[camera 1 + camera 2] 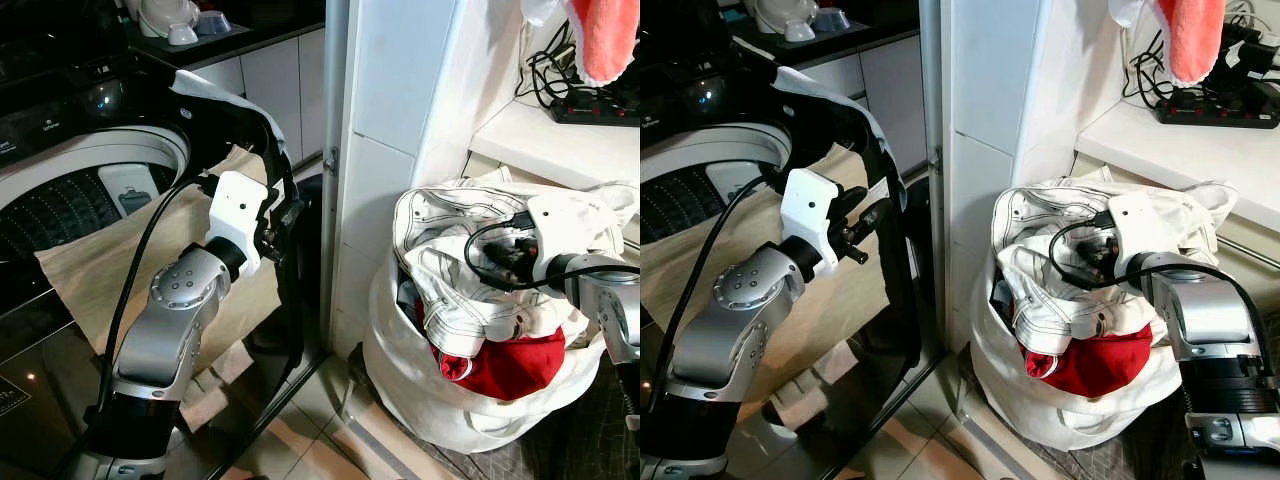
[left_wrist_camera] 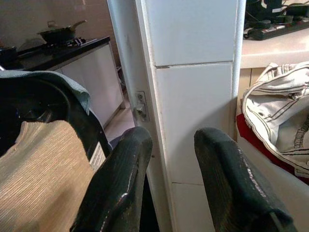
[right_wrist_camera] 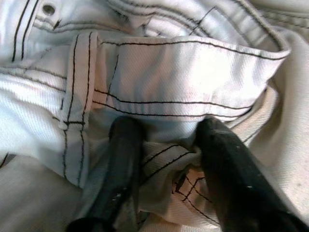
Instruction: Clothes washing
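Writing: a small label is seen by the washing machine's black casing (image 2: 72, 121) beside the left gripper, but its text is too small to be read.
Washing machine (image 1: 95, 175): a top-loading drum is seen open behind the left gripper, with a beige cloth (image 1: 100, 270) draped over its front edge.
Laundry bag (image 1: 470, 400): a white sack is stood on the floor below the right gripper, heaped with clothes.
White jeans (image 3: 183, 77): pale denim with dark contrast stitching is piled on top of the bag, over a red garment (image 1: 515, 365).
Right gripper (image 3: 166, 159): the fingers are spread and pushed into the folds of the white jeans, a ridge of cloth lying between them.
Left gripper (image 2: 169, 154): the fingers are parted and nothing is held; it is raised beside the washing machine's black casing, pointing toward the tiled pillar (image 2: 193, 96).
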